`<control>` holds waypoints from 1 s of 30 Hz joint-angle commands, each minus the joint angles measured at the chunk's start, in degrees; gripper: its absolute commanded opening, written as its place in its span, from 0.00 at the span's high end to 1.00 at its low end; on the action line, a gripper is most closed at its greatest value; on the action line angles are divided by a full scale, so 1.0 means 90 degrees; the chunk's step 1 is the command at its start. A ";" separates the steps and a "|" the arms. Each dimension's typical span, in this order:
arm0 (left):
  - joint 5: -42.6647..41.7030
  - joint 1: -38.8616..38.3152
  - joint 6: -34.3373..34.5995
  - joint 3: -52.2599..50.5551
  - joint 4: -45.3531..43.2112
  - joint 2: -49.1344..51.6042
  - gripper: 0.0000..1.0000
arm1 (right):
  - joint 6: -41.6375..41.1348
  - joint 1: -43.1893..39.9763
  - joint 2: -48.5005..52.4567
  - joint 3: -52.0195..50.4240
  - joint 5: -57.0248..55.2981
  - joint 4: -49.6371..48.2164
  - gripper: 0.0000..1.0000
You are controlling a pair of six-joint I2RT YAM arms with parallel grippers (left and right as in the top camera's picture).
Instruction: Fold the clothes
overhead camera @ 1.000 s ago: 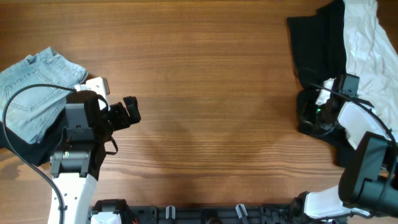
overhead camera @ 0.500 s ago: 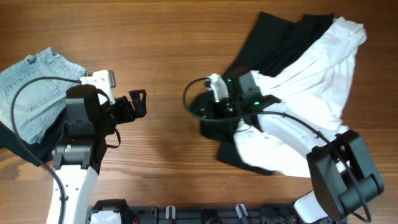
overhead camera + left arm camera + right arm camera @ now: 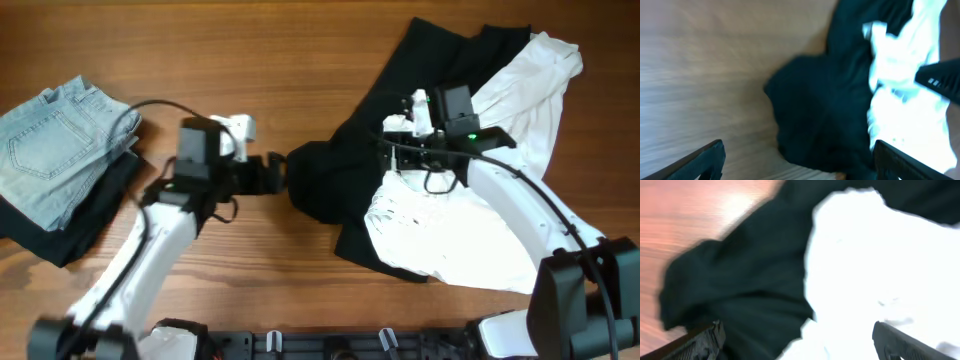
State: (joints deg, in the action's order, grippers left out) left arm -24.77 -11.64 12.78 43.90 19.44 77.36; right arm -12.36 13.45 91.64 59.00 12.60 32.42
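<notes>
1. While the crumpled black fabric garment (image 3: 335, 185) lies unfolded on the brown wooden table (image 3: 300, 60), partly under a rumpled white cloth shirt (image 3: 450, 240), we see nothing gripped.
2. Our left gripper (image 3: 797, 155), fingers apart, faces the garment's edge, probably to seize it.
3. Our right gripper (image 3: 797, 332), fingers apart, hangs above both clothes.

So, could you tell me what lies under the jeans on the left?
A black garment lies under the jeans, sticking out along their lower right edge. How far it extends beneath them is hidden.
</notes>
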 commanded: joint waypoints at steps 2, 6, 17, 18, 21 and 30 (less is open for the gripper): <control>-0.0124 -0.0709 0.0289 0.0087 -0.0381 0.0925 0.02 | 0.0036 -0.0032 -0.0075 0.0100 -0.1552 0.0464 0.00; -0.0121 -0.1066 0.0301 0.0087 -0.0753 0.1559 0.02 | 0.0041 -0.0032 -0.0075 0.0070 -0.1542 0.0629 0.01; 0.1188 -0.0945 0.0301 0.0100 -0.1341 0.2072 0.96 | 0.0425 -0.0034 0.0537 -0.0267 -0.1209 0.0571 0.44; 0.1401 -0.0792 0.0301 0.0160 -0.1377 0.2021 0.96 | 0.0374 -0.0034 0.0639 -0.0267 -0.1477 0.0542 0.62; 0.1596 -0.0401 0.0299 0.0444 -0.1379 0.1974 0.96 | -0.0185 -0.0097 0.0702 -0.0267 -0.2317 0.0571 0.96; 0.1600 0.1328 0.0301 0.2718 -0.1557 0.1977 0.96 | -0.2028 -0.2994 0.0449 0.1018 -0.4685 0.2387 0.96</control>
State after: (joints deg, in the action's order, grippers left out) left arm -13.10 -4.71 15.59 60.62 6.79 96.79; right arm -22.81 -2.92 97.30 61.01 -20.88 50.22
